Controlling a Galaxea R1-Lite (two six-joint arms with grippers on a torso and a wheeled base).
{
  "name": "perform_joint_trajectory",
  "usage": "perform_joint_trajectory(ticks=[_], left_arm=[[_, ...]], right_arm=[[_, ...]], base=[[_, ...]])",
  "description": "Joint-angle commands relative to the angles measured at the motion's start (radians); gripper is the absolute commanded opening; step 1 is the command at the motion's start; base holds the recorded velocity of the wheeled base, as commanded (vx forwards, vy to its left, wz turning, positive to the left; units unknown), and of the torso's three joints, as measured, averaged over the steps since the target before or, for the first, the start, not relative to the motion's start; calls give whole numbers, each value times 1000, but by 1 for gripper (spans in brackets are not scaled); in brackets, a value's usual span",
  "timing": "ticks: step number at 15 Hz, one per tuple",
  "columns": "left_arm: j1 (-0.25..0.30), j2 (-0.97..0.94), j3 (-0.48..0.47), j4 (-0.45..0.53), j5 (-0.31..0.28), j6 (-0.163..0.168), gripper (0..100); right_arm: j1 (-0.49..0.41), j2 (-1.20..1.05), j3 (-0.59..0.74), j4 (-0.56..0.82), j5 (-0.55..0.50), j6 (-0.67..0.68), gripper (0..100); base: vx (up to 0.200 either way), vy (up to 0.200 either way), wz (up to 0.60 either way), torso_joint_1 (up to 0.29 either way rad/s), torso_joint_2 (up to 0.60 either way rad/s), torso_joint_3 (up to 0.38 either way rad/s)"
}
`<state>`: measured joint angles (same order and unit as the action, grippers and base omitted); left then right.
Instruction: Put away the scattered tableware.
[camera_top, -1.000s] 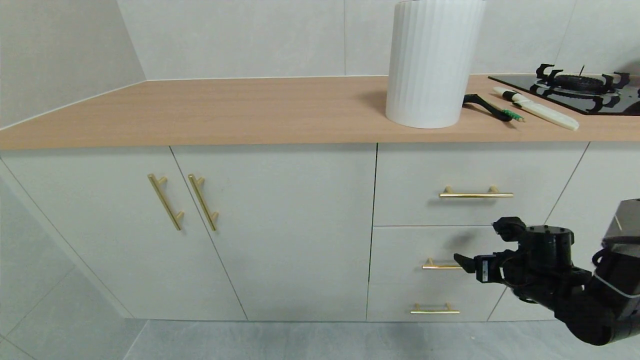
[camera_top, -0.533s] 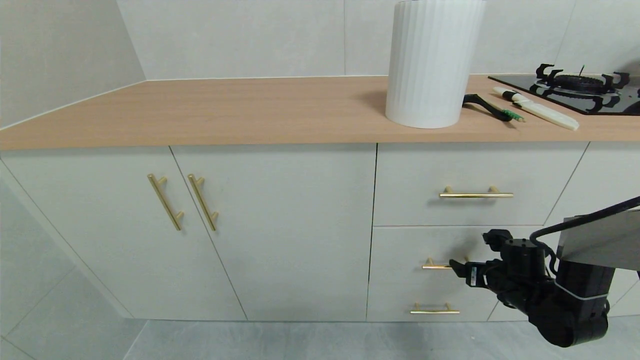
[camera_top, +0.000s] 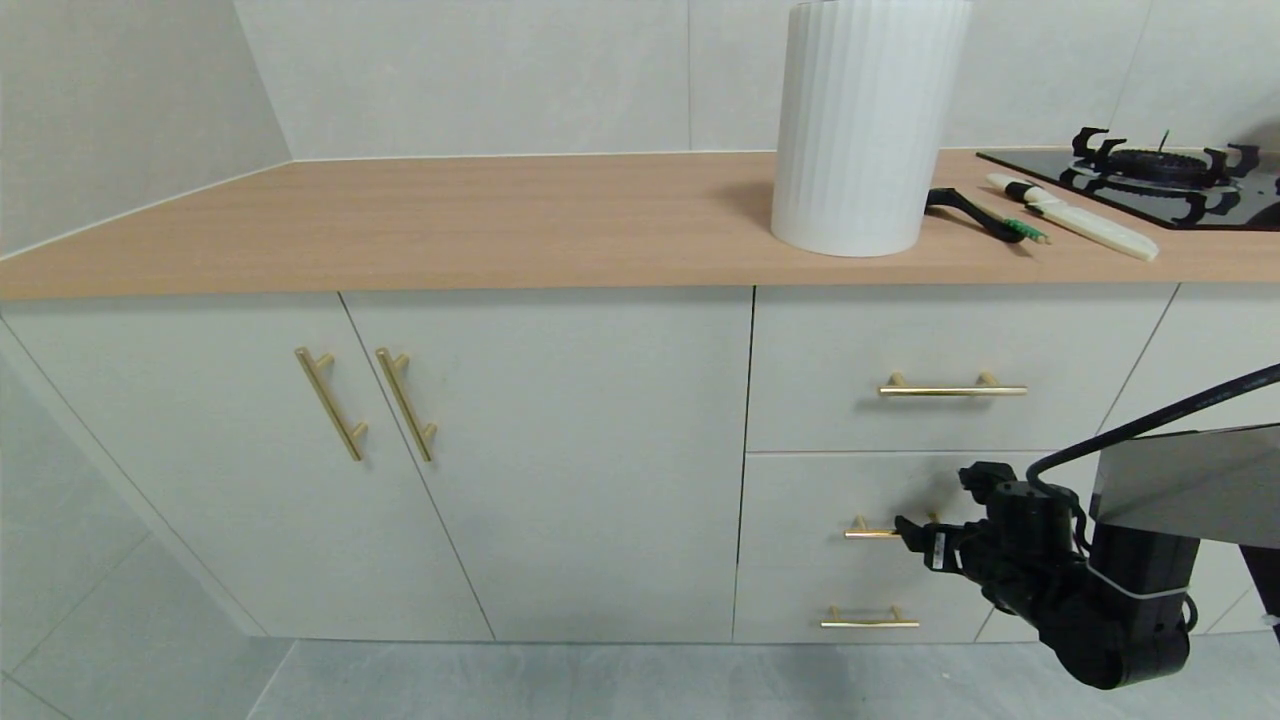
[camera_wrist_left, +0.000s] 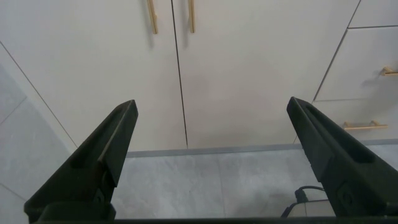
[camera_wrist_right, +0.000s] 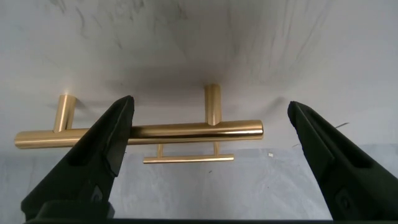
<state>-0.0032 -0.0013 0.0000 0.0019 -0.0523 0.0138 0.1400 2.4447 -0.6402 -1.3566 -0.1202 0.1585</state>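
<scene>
The right gripper (camera_wrist_right: 209, 109) has its jaws wide apart, right up at the brass handle (camera_wrist_right: 143, 132) of the middle drawer (camera_top: 800, 500). One end of the bar lies between them. Whether either jaw touches the metal I cannot tell. The left gripper (camera_wrist_left: 211, 106), jaws also apart and holding nothing, hangs low, facing the cabinet doors (camera_wrist_left: 180, 74) and the floor (camera_wrist_left: 205, 180).

The step in hand looks like opening a drawer to take the tableware. The jaws' gap seems to run along the bar rather than across it, so the next move probably calls for a roll of the wrist, a close on the bar, then a straight pull outward.

The tableware lies well apart from both arms, up on the counter (camera_top: 450, 220): a black-handled utensil (camera_top: 975, 215) with a green tip and a pale knife (camera_top: 1085, 230), side by side between a tall white ribbed container (camera_top: 860, 130) and the hob (camera_top: 1150, 170).

The container's top is cut off, and it hides the utensil's far end — what kind of utensil it is I cannot make out.
</scene>
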Motion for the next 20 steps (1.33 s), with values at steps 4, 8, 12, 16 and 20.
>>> perform_joint_trajectory(ticks=[4, 8, 12, 16, 20], left_arm=[[0, 1, 0, 0, 0, 0, 100], [0, 1, 0, 1, 0, 0, 100], [0, 1, 0, 0, 0, 0, 100], [0, 1, 0, 0, 0, 0, 100], [0, 1, 0, 0, 0, 0, 100]], right_arm=[[1, 11, 1, 2, 1, -5, 100], [1, 17, 1, 5, 1, -8, 100], [3, 17, 2, 7, 1, -8, 100], [4, 17, 10, 10, 1, -11, 100], [6, 5, 40, 10, 2, -22, 100]], base=[[0, 0, 0, 0, 0, 0], [0, 0, 0, 0, 0, 0], [0, 0, 0, 0, 0, 0], [0, 0, 0, 0, 0, 0], [0, 0, 0, 0, 0, 0]])
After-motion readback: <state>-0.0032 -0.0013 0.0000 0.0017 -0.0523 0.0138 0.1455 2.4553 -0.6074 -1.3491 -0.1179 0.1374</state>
